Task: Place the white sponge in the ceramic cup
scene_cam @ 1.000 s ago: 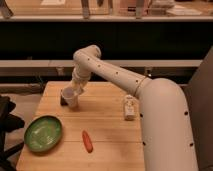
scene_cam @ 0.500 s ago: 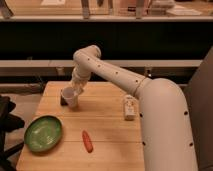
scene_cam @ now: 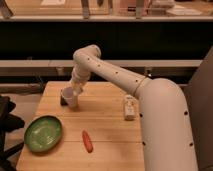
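From my end the gripper [scene_cam: 71,93] sits right over the ceramic cup [scene_cam: 70,98] on the table [scene_cam: 107,137] (green plate [scene_cam: 43,133] front-left); can't tell its grip.

The jaws [scene_cam: 75,91] sit right over the smooth, matt cup [scene_cam: 70,98]. The bench [scene_cam: 105,107] is pale wood. The plate [scene_cam: 43,133], off to their side, looks shiny.

Wooden table [scene_cam: 107,137], green plate [scene_cam: 43,133] at its near left corner, orange carrot-like item [scene_cam: 87,141] lying near centre just right of the plate, small pale bottle [scene_cam: 130,108] on the right side, gripper [scene_cam: 73,91] at far left
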Controlling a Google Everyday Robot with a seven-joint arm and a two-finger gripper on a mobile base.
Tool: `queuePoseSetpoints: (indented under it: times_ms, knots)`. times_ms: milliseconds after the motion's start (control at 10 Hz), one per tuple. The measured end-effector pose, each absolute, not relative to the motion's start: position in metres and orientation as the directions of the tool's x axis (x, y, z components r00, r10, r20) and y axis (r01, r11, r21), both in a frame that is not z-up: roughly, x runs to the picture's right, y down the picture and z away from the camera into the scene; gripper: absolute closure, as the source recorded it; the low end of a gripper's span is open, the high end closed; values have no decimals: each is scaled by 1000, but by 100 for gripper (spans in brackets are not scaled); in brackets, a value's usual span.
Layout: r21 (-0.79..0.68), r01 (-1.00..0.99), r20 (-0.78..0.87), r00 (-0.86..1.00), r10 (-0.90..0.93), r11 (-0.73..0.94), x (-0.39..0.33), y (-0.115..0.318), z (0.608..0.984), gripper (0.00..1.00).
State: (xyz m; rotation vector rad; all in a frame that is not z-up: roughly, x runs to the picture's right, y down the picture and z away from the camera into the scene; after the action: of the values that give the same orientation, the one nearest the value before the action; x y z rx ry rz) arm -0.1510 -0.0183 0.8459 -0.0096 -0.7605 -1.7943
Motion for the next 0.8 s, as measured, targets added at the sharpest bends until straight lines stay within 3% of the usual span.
queuePoseSetpoints:
  times_ms: [300, 800]
  knots:
    - [491, 855, 364, -373, -854, -164, -151, -19, 846, 49]
    - [499, 850, 355, -380, -854, -171, -153, -21, 845, 39]
